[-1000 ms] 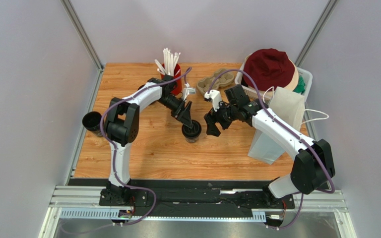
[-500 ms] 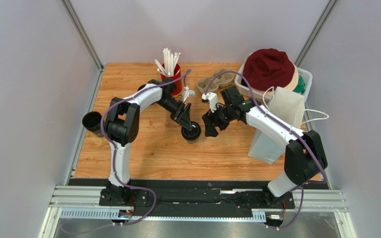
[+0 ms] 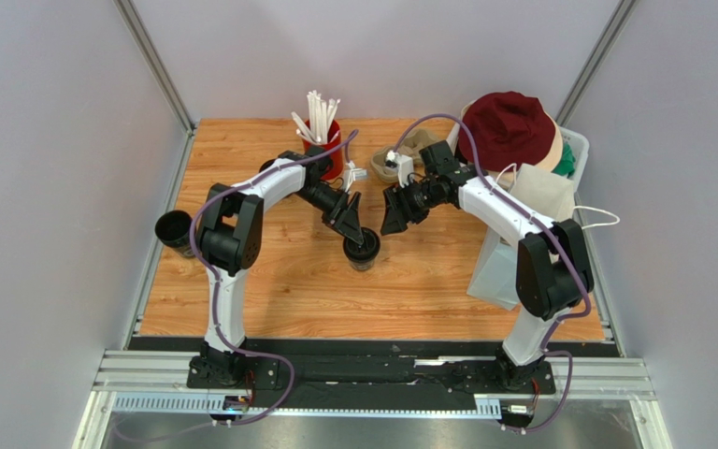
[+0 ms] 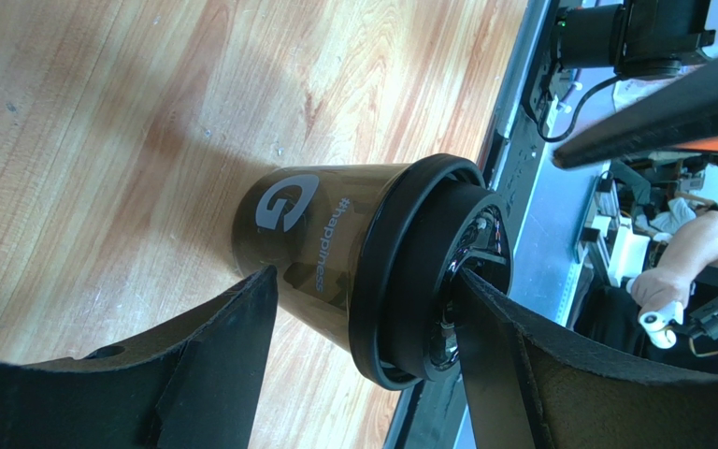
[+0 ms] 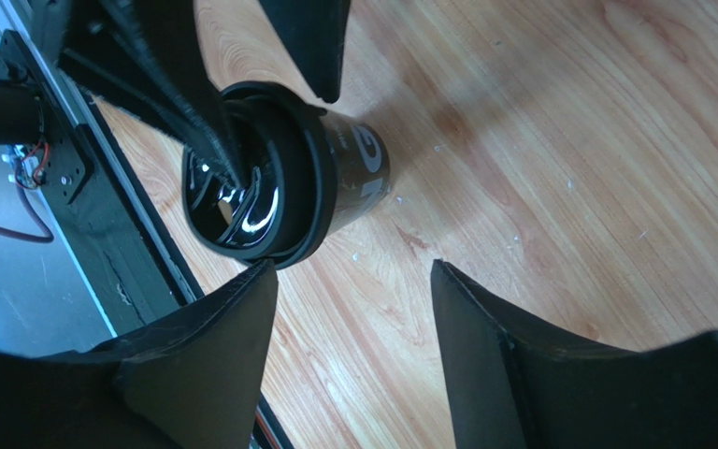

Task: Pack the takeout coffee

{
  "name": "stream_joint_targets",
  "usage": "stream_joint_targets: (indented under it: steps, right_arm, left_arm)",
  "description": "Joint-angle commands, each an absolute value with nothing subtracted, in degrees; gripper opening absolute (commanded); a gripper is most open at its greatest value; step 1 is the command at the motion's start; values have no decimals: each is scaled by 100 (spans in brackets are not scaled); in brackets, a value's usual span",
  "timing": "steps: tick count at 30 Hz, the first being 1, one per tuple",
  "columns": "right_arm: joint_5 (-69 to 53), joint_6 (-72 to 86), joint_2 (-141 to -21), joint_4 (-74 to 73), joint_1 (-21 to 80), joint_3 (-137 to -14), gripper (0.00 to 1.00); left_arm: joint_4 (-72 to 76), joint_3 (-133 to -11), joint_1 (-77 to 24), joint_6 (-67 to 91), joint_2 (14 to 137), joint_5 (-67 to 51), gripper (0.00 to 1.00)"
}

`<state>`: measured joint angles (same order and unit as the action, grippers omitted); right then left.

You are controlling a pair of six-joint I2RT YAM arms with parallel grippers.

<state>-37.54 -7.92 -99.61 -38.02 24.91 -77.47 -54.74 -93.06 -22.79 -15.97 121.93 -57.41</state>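
The takeout coffee [image 3: 361, 248], a see-through brownish plastic cup with a black lid, stands upright on the wooden table. It also shows in the left wrist view [image 4: 335, 253] and the right wrist view [image 5: 288, 182]. My left gripper [image 3: 351, 227] [image 4: 363, 276] is open and straddles the cup. One fingertip [image 4: 260, 285] is beside the cup wall and the other [image 4: 470, 285] is over the lid's top. My right gripper [image 3: 393, 215] [image 5: 351, 271] is open and empty, a little right of and behind the cup.
A red cup of white straws [image 3: 323, 140] and a cardboard cup carrier [image 3: 411, 150] stand at the back. A white paper bag [image 3: 522, 234] stands at the right, in front of a basket with a maroon hat [image 3: 508, 126]. A black cup [image 3: 174, 230] sits at the left edge.
My right gripper has drawn back from the cup, toward the back of the table. The left gripper and the cup have stayed where they were.
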Motion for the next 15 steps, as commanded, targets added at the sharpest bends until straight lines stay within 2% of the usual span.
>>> stream_joint_targets:
  steps: [1, 9, 15]
  right_arm:
    - [-4122, -545, -10238, -3674, 2479, -8051, 63]
    - [-4227, -492, -10406, -3656, 2487, -8042, 57]
    - [-4324, -431, -10502, -3621, 2514, -7998, 56]
  left_arm:
    - [-4975, -9062, -2303, -1907, 12287, -4588, 75]
    - [-4720, -8833, -2303, -1854, 12111, -4474, 75]
    - [-4667, -8772, -2303, -1819, 12067, -4325, 74]
